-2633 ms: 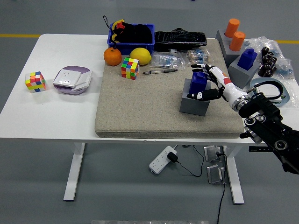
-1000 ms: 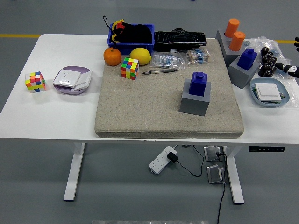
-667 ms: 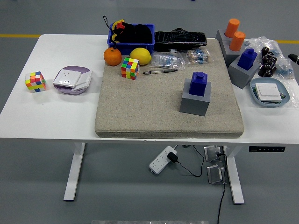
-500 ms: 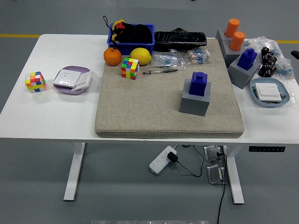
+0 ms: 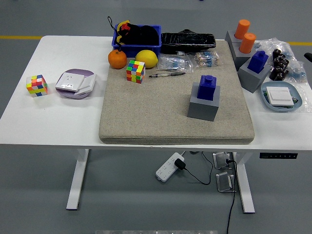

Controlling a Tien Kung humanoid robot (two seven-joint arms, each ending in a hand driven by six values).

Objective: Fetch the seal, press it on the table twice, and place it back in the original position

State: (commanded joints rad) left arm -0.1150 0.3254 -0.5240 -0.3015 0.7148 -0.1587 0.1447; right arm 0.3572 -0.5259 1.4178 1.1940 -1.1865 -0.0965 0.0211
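A blue seal [image 5: 207, 87] stands upright in its grey block holder [image 5: 203, 108] on the right part of the beige mat [image 5: 146, 112]. Nothing touches it. A second blue seal [image 5: 258, 61] sits in another grey holder [image 5: 250, 78] at the mat's right edge, and two orange seals [image 5: 245, 35] stand behind it. Only a small dark tip of my right hand [image 5: 309, 56] shows at the picture's right edge, far from the seal. My left hand is out of view.
On the mat's far side lie a Rubik's cube [image 5: 135, 71], an orange [image 5: 117, 59], a lemon [image 5: 146, 58], pens [image 5: 167, 73] and packets. A blue basket [image 5: 137, 38] stands behind. Another cube [image 5: 37, 85] and a purple-white box [image 5: 75, 84] sit left. A blue dish [image 5: 279, 96] is right.
My right hand let go of the blue seal in its holder and drew back to the right, off the table, until only a tip stays at the edge. The seal has not moved.
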